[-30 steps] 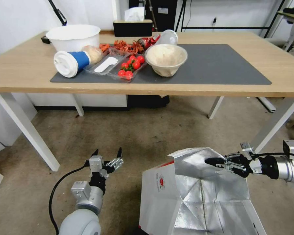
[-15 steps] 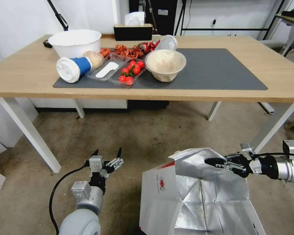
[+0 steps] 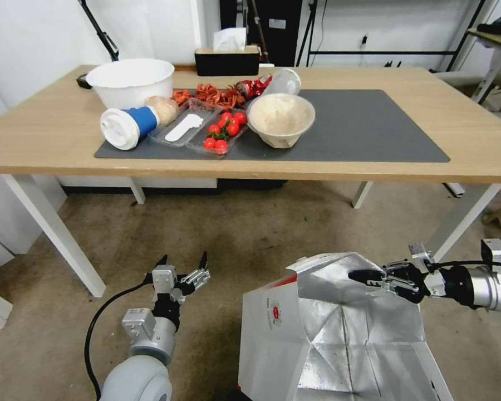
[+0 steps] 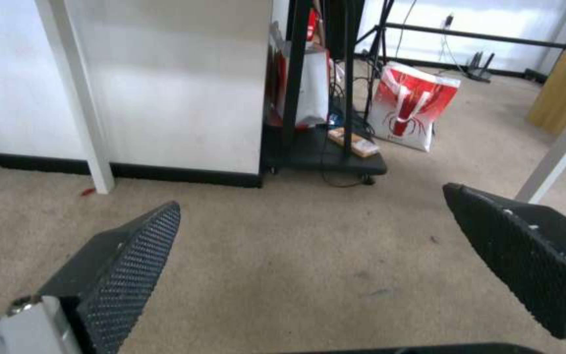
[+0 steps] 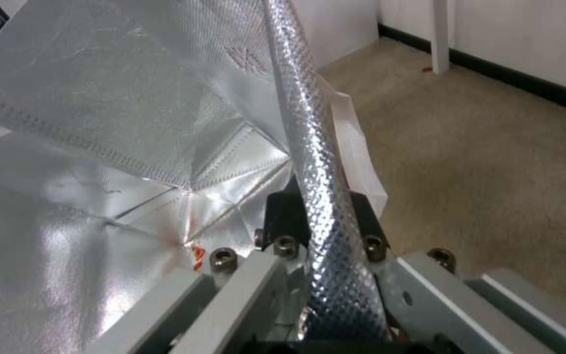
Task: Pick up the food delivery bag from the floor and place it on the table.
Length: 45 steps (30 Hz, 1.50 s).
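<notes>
Down at six o'clock the food delivery bag (image 3: 317, 340) stands open, silver lining up, white side with its small red logo (image 3: 275, 313) facing nine; and there's the right gripper (image 3: 357, 275), reaching in from three o'clock, jaws clamped tight on the foil rim of the bag; in the right wrist view the quilted silver edge (image 5: 322, 206) runs straight between the closed fingers, a white strap (image 5: 358, 147) hanging just beside it; over at seven o'clock the left gripper (image 3: 182, 260) hovers above the floor (image 3: 228, 234), fingers spread wide apart, gripping nothing, well apart from the bag; its wrist view shows both black pads (image 4: 132, 255) open over bare carpet; on to twelve o'clock, the table (image 3: 50, 139) with its dark grey mat (image 3: 367, 128); on the mat's nine o'clock half lie a tipped blue-sleeved cup (image 3: 128, 125), a tray of tomatoes (image 3: 220, 131) and a beige bowl (image 3: 281, 118); behind them a white tub (image 3: 131, 82); at the far edge, a tissue box (image 3: 227, 55).
</notes>
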Motion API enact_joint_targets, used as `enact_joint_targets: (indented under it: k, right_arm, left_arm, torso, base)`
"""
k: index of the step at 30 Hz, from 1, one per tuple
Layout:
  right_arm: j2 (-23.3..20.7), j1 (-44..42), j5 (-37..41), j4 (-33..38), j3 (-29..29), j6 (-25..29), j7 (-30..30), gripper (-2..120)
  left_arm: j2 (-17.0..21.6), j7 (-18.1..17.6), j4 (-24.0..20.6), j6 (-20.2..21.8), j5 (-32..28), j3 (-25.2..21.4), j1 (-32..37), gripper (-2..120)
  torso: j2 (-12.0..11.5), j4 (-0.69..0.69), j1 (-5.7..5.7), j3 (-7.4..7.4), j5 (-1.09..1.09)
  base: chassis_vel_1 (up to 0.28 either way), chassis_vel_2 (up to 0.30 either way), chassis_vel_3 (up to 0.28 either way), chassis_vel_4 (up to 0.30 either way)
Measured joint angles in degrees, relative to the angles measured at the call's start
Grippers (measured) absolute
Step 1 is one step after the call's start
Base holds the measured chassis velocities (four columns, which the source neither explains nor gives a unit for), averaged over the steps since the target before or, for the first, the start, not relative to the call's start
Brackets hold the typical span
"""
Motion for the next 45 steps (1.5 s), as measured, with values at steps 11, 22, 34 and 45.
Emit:
enact_joint_targets:
  k: [11,22,34,45]
  right_arm:
    - [0.1,0.0,-0.2,0.0,-0.1,0.1,0.0,0]
    - [-0.1,0.0,-0.2,0.0,-0.1,0.1,0.0,0]
    - [-0.1,0.0,-0.4,-0.1,-0.1,0.2,-0.1,0]
    - [-0.1,0.0,-0.4,0.0,-0.1,0.2,-0.1,0]
  left_arm:
    - [0.0,0.0,0.1,0.0,0.0,0.0,-0.1,100]
    - [0.0,0.0,0.1,0.0,-0.1,0.1,-0.1,100]
    - [-0.1,0.0,0.1,0.1,-0.1,0.1,0.0,100]
    - [-0.1,0.0,0.0,0.1,0.1,0.2,0.0,100]
  torso:
    - [2.9,0.00,0.99,1.93,0.00]
    - [5.1,0.00,1.76,3.32,0.00]
    - [8.0,0.00,2.90,5.16,0.00]
    - [10.9,0.00,3.91,6.97,0.00]
  base:
    - [0.000,0.000,0.000,0.000]
    - [0.000,0.000,0.000,0.000]
    - [0.000,0.000,0.000,0.000]
    - [0.000,0.000,0.000,0.000]
